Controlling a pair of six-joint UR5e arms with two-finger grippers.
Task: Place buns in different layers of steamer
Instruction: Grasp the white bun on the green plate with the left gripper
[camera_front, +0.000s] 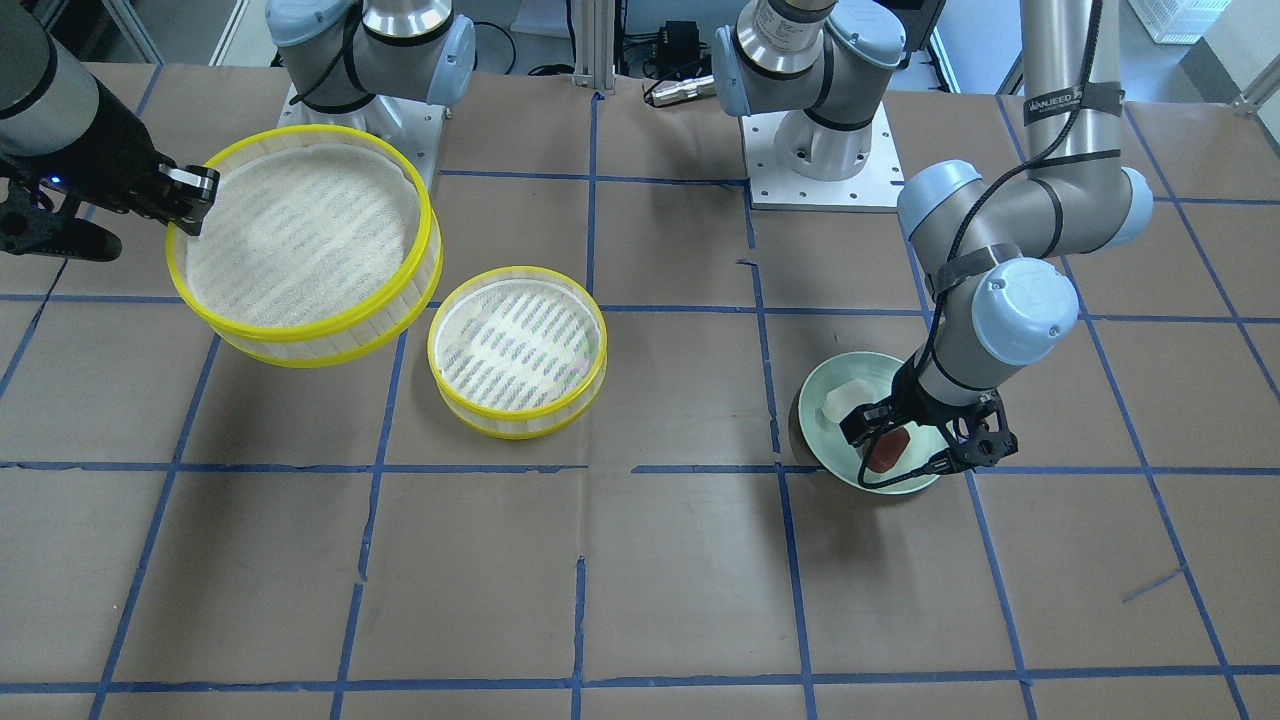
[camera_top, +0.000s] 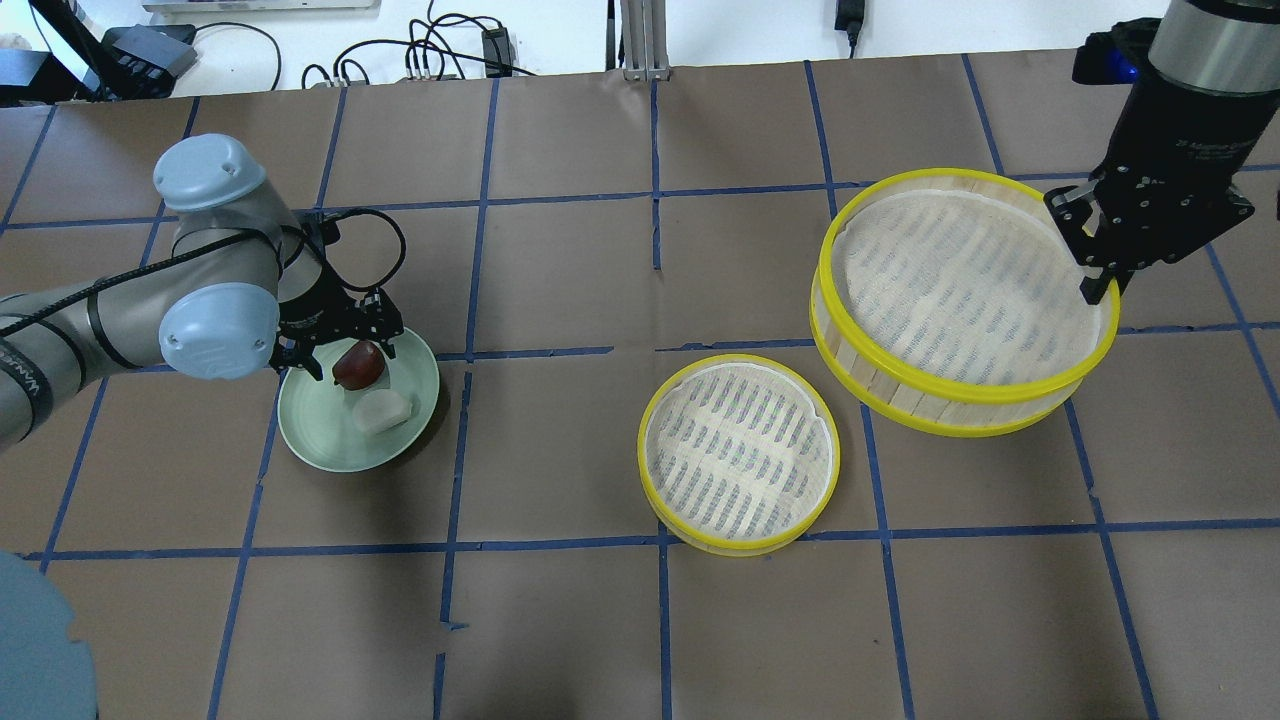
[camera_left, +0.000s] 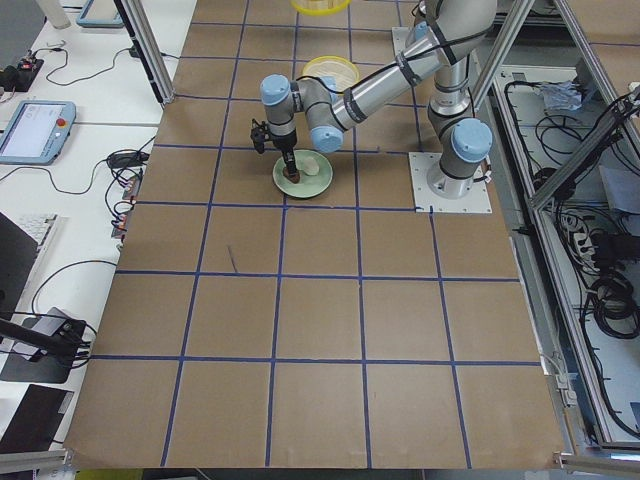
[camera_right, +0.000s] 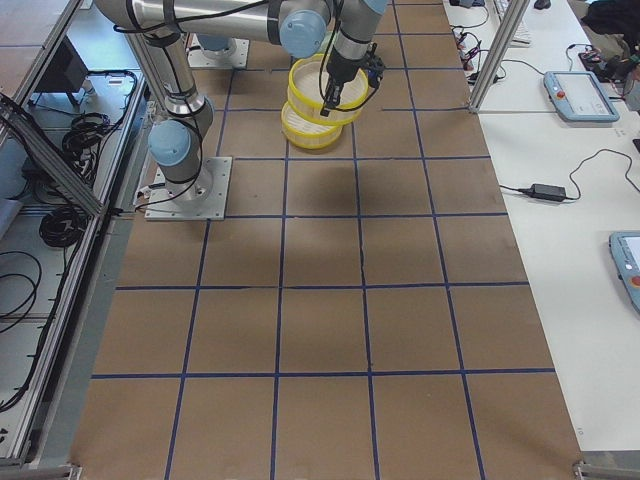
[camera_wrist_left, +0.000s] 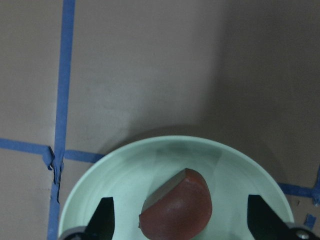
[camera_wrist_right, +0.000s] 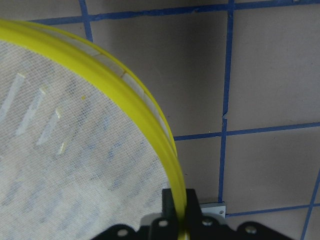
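Note:
The reddish-brown bun (camera_top: 358, 365) and the white bun (camera_top: 383, 410) lie on a pale green plate (camera_top: 330, 445). My left gripper (camera_top: 345, 350) hangs low over the plate, open, its fingers either side of the reddish-brown bun (camera_wrist_left: 175, 210) with gaps on both sides. My right gripper (camera_top: 1095, 270) is shut on the yellow rim of one steamer layer (camera_top: 960, 385) and holds it tilted above the table; the rim runs between its fingers in the right wrist view (camera_wrist_right: 150, 120). The other layer (camera_top: 740, 455) stands empty on the table next to it.
The table is brown paper with a blue tape grid. The arm bases (camera_front: 825, 150) stand at the robot's edge. The plate (camera_front: 830, 385) sits about two grid squares from the resting layer (camera_front: 518, 345).

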